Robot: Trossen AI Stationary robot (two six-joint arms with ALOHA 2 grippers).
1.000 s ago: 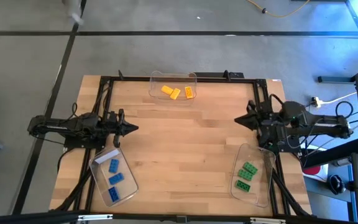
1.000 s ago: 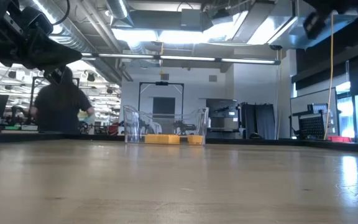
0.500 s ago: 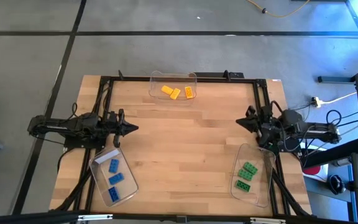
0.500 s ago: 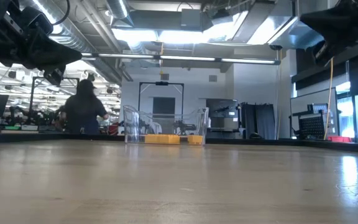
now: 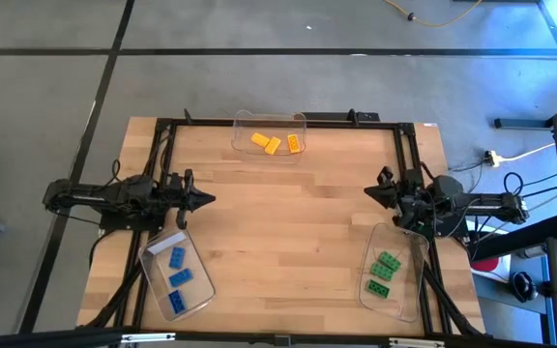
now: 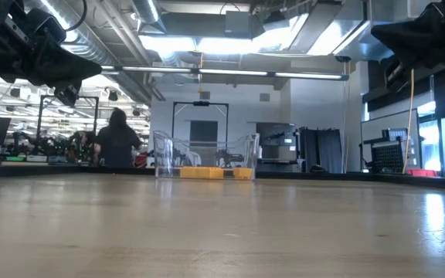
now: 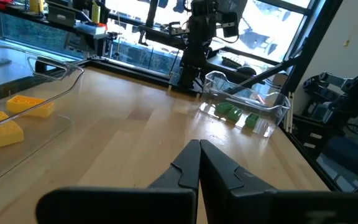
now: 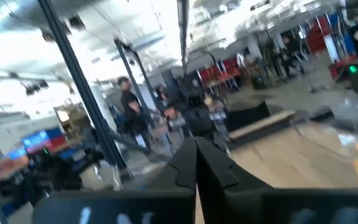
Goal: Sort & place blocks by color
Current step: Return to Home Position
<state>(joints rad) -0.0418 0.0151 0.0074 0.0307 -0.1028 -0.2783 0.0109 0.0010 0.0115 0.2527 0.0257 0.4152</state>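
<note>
Three yellow-orange blocks [image 5: 275,142] lie in a clear tray [image 5: 270,121] at the table's far edge. Three blue blocks [image 5: 178,278] lie in a clear tray [image 5: 150,255] at the near left, and three green blocks [image 5: 384,274] in a clear tray [image 5: 409,304] at the near right. My left gripper [image 5: 211,200] is shut and empty at the table's left edge, above the blue tray's far end. My right gripper [image 5: 367,192] is shut and empty at the right edge, just beyond the green tray's far end. Both point toward the table's middle.
A black metal frame [image 5: 280,121] runs along the table's far, left and right edges. The wooden tabletop [image 5: 283,222] lies bare between the three trays. A person [image 6: 118,140] stands in the room beyond the far edge.
My right arm has sunk lower, its gripper staying shut. The person in the room behind has walked rightward in the low view.
</note>
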